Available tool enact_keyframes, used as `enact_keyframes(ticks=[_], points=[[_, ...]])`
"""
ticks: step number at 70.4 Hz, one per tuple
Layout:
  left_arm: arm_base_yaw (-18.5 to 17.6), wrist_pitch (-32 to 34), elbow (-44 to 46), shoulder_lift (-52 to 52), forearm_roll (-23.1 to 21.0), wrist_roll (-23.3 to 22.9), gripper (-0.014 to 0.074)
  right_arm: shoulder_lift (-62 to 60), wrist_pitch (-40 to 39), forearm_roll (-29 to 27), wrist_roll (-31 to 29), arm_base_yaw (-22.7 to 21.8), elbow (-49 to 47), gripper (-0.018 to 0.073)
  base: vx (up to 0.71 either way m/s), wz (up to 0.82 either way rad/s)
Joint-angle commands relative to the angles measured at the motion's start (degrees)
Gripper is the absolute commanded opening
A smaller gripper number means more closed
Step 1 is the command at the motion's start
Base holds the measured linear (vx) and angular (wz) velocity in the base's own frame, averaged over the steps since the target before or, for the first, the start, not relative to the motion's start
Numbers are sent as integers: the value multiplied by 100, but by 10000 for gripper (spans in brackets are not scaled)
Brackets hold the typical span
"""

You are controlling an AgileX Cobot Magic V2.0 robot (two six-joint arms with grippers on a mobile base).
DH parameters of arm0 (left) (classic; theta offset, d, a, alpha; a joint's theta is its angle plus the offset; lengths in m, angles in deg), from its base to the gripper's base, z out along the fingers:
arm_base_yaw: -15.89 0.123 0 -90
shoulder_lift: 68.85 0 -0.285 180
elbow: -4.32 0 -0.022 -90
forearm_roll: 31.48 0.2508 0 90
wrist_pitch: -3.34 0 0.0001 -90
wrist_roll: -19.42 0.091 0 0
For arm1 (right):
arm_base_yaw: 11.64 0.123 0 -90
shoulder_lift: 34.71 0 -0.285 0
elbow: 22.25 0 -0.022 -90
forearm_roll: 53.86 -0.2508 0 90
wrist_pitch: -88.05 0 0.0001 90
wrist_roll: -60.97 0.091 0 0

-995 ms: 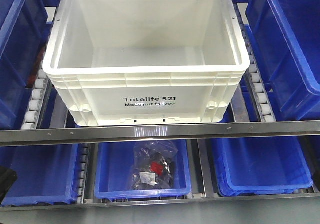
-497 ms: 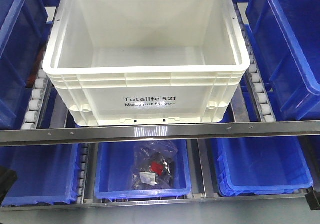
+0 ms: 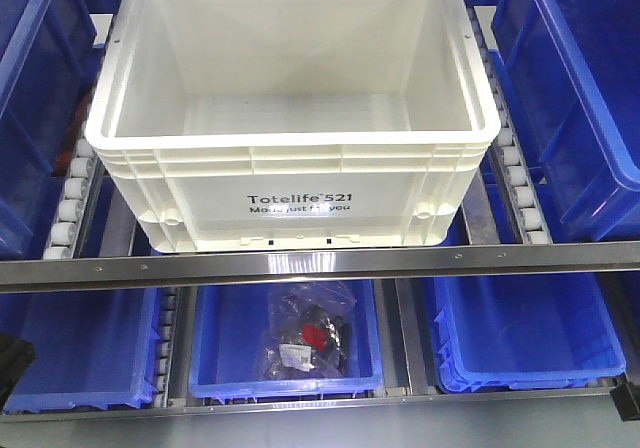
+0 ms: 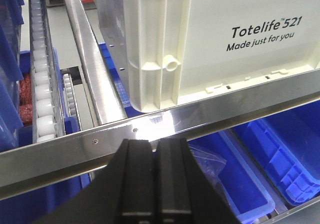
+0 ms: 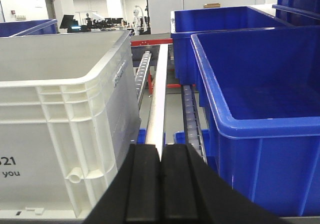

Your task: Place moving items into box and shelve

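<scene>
The box [image 3: 300, 183] is a large white crate printed "Totelife 521", standing on the shelf's roller tracks behind a steel rail [image 3: 320, 263]. What shows of its inside holds nothing; the moving items are out of view. My left gripper [image 4: 155, 145] is shut with nothing between its fingers, low in front of the rail and below the box's front left corner [image 4: 155, 59]. My right gripper [image 5: 161, 149] is also shut on nothing, level with the gap between the box's right side [image 5: 60, 109] and a blue bin [image 5: 260, 114].
Blue bins [image 3: 580, 98] flank the box on both sides. White rollers [image 3: 70, 203] run beside it. On the lower shelf, the middle blue bin [image 3: 215, 338] holds a plastic bag with dark and red contents [image 3: 310, 333]; further blue bins sit to its left and right.
A dark part of my right arm has come into the bottom right corner of the front view. The box has not moved.
</scene>
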Motion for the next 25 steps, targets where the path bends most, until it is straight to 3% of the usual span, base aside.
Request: enact_keyframes(ticks=[1, 25], points=[[-20, 434, -83, -92, -46, 3, -26, -60, -442, 5, -26, -12, 16, -15, 0, 0], [-20, 434, -83, -92, -46, 3, -26, -60, -441, 5, -26, -12, 16, -15, 0, 0]])
